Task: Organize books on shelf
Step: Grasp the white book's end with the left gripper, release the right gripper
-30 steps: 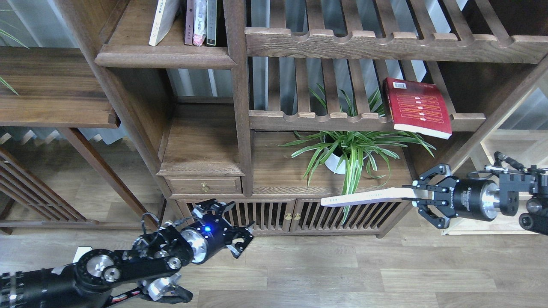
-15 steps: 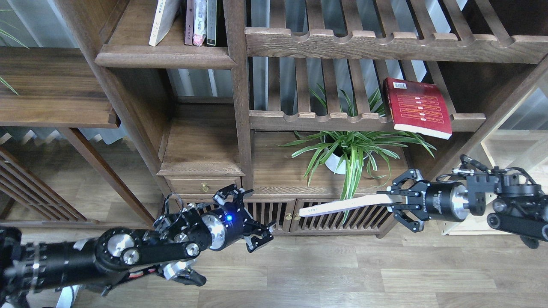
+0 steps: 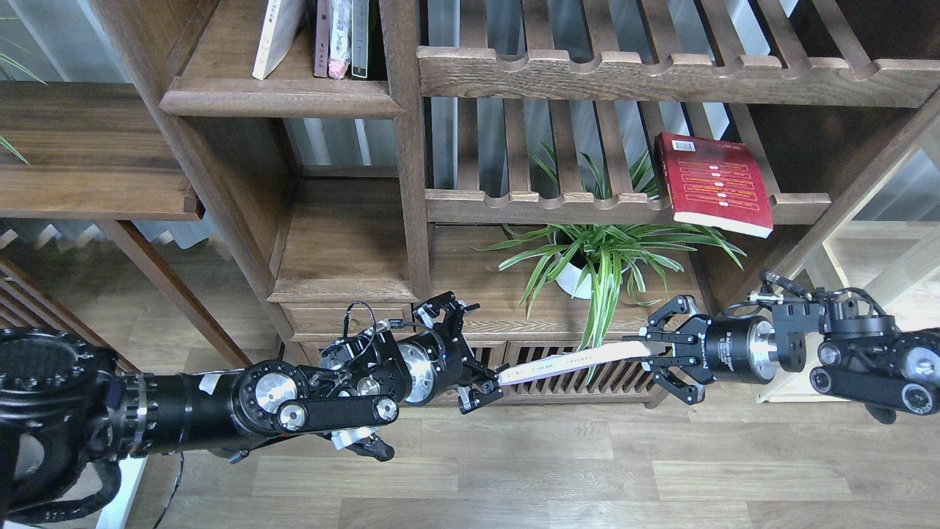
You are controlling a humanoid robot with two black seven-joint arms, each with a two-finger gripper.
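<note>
My right gripper is shut on one end of a thin white book, seen edge-on, and holds it out to the left in front of the low cabinet. My left gripper is open, and the book's free left end sits right at its fingertips. Whether they touch I cannot tell. The red book with yellow text lines lies flat on the slatted rack at the right. The dark brown shelf with a moulded front edge is at the upper left. No yellow-green book shows.
Several books stand on the upper-left shelf, one cream book leaning. A potted spider plant sits on the cabinet top behind the held book. A low slatted-door cabinet is behind both grippers. Another dark board is at the far left.
My left arm has reached right and up toward the book's free end. My right gripper has moved left with the white book, bringing that end to my left gripper.
</note>
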